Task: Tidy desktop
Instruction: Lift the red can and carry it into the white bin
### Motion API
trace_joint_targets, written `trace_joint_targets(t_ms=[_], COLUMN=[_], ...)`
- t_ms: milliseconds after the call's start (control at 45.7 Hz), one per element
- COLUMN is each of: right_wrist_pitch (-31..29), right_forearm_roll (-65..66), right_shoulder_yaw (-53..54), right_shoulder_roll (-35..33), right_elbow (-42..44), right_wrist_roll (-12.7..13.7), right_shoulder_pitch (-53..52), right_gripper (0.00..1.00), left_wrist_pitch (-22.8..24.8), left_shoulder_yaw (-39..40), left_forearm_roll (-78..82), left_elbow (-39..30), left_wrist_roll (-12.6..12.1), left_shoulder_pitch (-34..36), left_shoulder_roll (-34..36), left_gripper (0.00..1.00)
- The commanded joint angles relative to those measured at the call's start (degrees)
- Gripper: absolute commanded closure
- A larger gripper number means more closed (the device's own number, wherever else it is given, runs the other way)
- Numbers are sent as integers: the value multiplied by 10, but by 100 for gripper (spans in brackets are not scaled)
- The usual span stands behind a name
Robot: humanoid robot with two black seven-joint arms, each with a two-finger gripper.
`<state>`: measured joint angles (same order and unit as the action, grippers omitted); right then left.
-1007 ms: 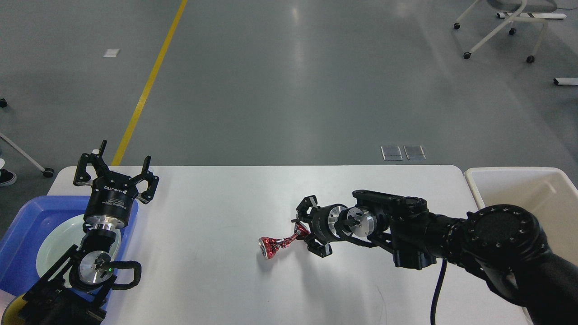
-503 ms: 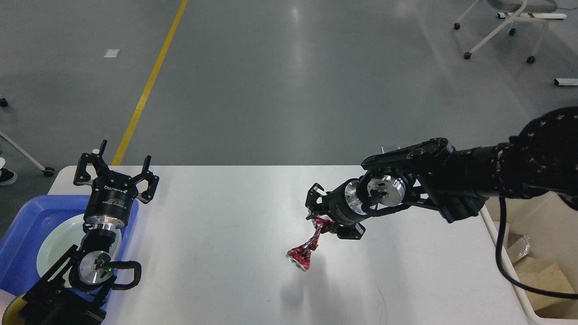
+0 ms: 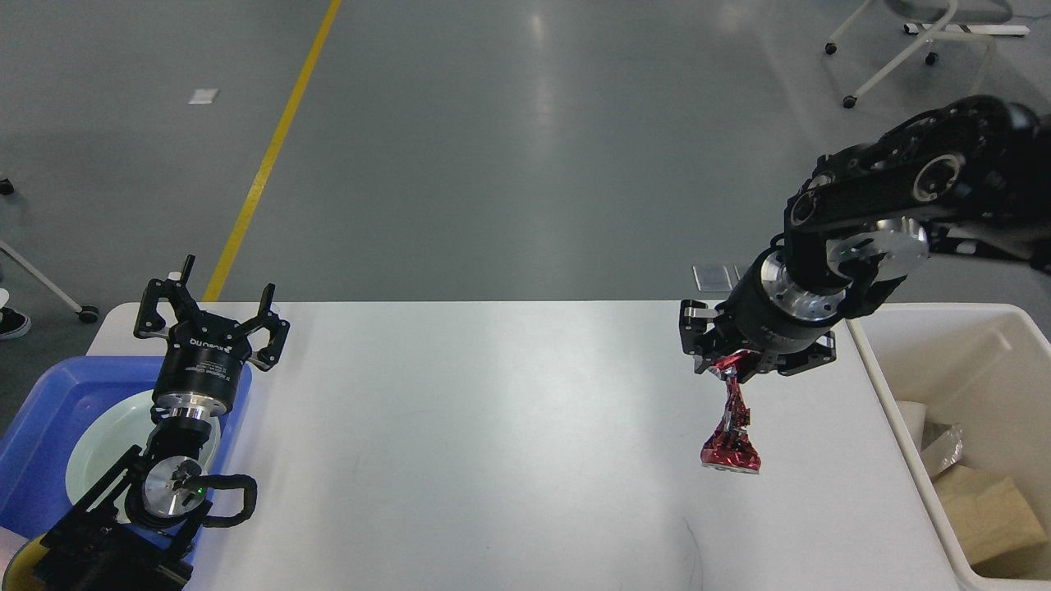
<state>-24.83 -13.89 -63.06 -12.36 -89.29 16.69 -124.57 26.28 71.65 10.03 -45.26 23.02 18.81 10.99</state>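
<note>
We see the large white rectangular desktop with rounded corners (image 3: 493,427), smooth and slightly glossy, stretching across the near part of the scene. At its left end a blue plastic tray (image 3: 41,427) sits at the edge, holding a pale round plate (image 3: 98,451). The wide middle stretch of the surface shows only faint marks and soft reflections of the ceiling light.

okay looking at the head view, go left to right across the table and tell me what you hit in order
Blue plastic tray holding a pale round plate → left gripper, jaws open → bare white desktop → crushed red metal can hanging from the right gripper → cream-white bin with crumpled paper and foil inside.
</note>
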Motion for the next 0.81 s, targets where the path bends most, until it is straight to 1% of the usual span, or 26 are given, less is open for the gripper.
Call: trace_joint_targets(t_ms=[0,131,197,263,503,635,788], right_wrist_pitch=[-39,-89,-113,-122,-109,-92,-58], right_forearm_roll=[28,34,40,40,36,36,43], right_shoulder_yaw=[-37,-60,-61,-61,-73,-111,-167], right_shoulder_roll=[-13,-45,-55,-58,-70,-76,-103], right_elbow=[-52,-90,-96,-97,-94,-90,-76], right_wrist_roll=[0,0,0,0,0,-2,-3], right_shoulder_pitch=[-83,-174,-193,-195,-192,-188,-162], right_gripper=[100,100,100,100,100,100,100], left_wrist_pitch=[0,0,0,0,0,0,0], left_shoulder_yaw=[1,0,0,0,1,0,0], left_forearm_roll=[0,0,0,0,0,0,0], left_elbow=[0,0,0,0,0,0,0], left_wrist_roll=[0,0,0,0,0,0,1], left_shoulder_pitch=[0,0,0,0,0,0,0], left_shoulder_roll=[1,0,0,0,0,0,1], left_gripper=[4,4,4,4,4,4,4])
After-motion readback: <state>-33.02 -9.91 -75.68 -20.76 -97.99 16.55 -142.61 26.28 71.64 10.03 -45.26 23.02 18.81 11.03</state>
